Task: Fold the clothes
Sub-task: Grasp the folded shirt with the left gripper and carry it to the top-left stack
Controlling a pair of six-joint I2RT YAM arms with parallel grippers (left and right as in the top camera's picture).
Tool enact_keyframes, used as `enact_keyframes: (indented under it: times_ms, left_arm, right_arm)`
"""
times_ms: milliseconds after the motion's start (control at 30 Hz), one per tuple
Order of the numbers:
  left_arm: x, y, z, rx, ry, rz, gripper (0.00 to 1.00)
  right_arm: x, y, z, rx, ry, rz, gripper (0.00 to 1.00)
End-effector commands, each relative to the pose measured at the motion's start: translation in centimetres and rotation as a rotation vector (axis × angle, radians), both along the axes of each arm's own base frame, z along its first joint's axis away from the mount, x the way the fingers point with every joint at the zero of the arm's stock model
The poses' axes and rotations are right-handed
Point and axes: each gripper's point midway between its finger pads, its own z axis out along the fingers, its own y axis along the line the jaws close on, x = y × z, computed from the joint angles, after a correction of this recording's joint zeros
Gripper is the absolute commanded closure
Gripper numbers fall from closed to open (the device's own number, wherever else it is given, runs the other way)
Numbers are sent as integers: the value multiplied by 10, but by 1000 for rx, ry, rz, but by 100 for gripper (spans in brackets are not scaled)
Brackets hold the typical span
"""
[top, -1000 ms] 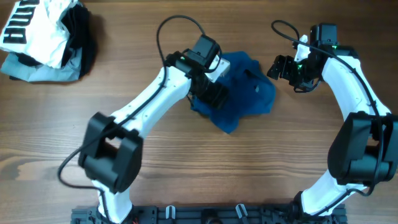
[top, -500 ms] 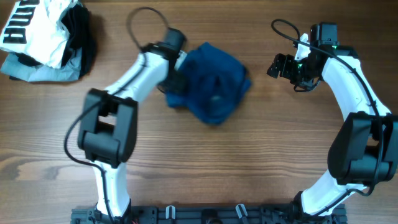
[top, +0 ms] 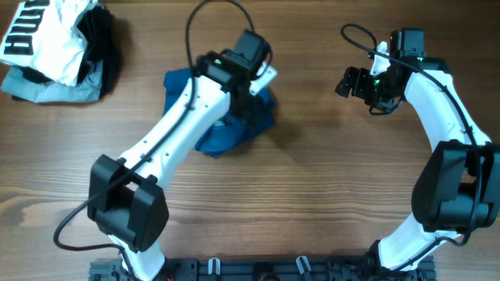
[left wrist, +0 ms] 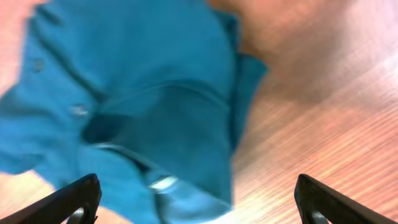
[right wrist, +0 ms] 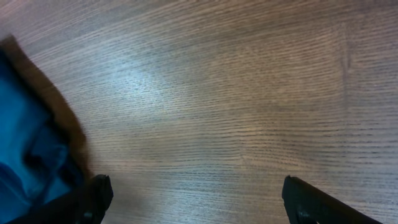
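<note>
The deep-blue garment (top: pixel 225 134) lies crumpled on the wooden table left of centre, partly hidden under my left arm. In the left wrist view it (left wrist: pixel 143 93) fills the upper left as rumpled folds with a pale tag. My left gripper (top: pixel 251 100) hovers over the garment's right part. Its fingers (left wrist: pixel 196 205) are spread wide with nothing gripped. My right gripper (top: pixel 349 82) is open and empty over bare wood at the upper right, apart from the garment. In its wrist view (right wrist: pixel 199 205) a bit of the blue cloth (right wrist: pixel 25 155) shows at the left edge.
A pile sits at the far left corner: a white garment with black lettering (top: pixel 43 31), a pale grey-blue garment (top: pixel 47 90) and a black cloth (top: pixel 109 55). Cables loop above both wrists.
The blue garment has shifted left from the table's centre and bunched up. My left arm swung left, then back right above it. The right arm has not moved.
</note>
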Motion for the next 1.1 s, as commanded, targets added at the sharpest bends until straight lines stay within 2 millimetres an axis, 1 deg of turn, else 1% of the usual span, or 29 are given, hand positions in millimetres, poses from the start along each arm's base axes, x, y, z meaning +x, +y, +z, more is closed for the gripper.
enact_keyframes:
  times_ms: [0, 33, 67, 133, 200, 267, 333, 400, 467, 533, 567, 600, 633, 667, 700, 733, 800, 833, 900, 933, 967, 1033, 1067]
  left_arm:
    - [-38, -12, -44, 50, 105, -112, 0]
    - [-40, -9, -55, 55, 108, -110, 0]
    - [-37, -5, -65, 59, 94, -99, 0]
    - [-23, 7, -84, 48, 48, -57, 0]
    - [-15, 21, -94, 53, 36, -19, 0]
    - [-6, 37, -109, 56, 44, 27, 0]
    - [2, 47, -125, 64, 55, 58, 0]
    - [2, 51, -143, 80, 85, 67, 1]
    - [-9, 55, -159, 111, 141, 62, 4]
    - [-15, 57, -166, 127, 170, 59, 8]
    - [-14, 57, -166, 127, 168, 59, 13]
    - [-11, 55, -166, 119, 155, 60, 30]
    - [-8, 54, -166, 114, 146, 60, 50]
    - [-7, 53, -165, 111, 139, 61, 79]
    - [-7, 54, -165, 115, 141, 62, 96]
    - [-7, 56, -163, 125, 136, 74, 96]
    - [4, 67, -146, 168, 83, 163, 96]
    - [14, 74, -127, 183, 45, 205, 96]
    - [35, 83, -75, 162, -24, 254, 96]
    - [48, 89, -41, 131, -69, 292, 96]
    - [60, 97, -11, 104, -119, 338, 96]
    - [83, 120, 53, 42, -240, 417, 96]
    - [93, 136, 81, 17, -309, 462, 96]
  right_arm:
    - [5, -4, 11, -22, -37, 7, 7]
    - [5, -4, 11, -22, -37, 7, 7]
    - [5, -4, 11, -22, -34, 7, 7]
    - [4, -4, 11, -21, -29, 7, 7]
    - [3, -4, 10, -21, -27, 7, 7]
    - [3, -4, 11, -22, -28, 7, 7]
    - [3, -4, 11, -21, -28, 7, 7]
    - [3, -4, 10, -22, -27, 7, 7]
    - [3, -4, 10, -22, -27, 7, 7]
    - [4, -4, 11, -23, -32, 7, 5]
    - [5, -4, 11, -23, -34, 7, 5]
    - [5, -4, 11, -23, -34, 7, 5]
    - [5, -4, 11, -23, -34, 7, 5]
    - [5, -4, 11, -23, -33, 7, 5]
    - [5, -4, 11, -23, -34, 8, 5]
    - [4, -4, 11, -23, -33, 7, 5]
    - [5, -4, 11, -23, -33, 7, 5]
    - [5, -4, 11, -23, -33, 7, 5]
    - [5, -4, 11, -22, -33, 6, 5]
    - [5, -4, 11, -22, -33, 6, 5]
    - [5, -4, 11, -22, -33, 6, 5]
    - [5, -4, 11, -23, -34, 7, 5]
    - [5, -4, 11, -22, -34, 6, 5]
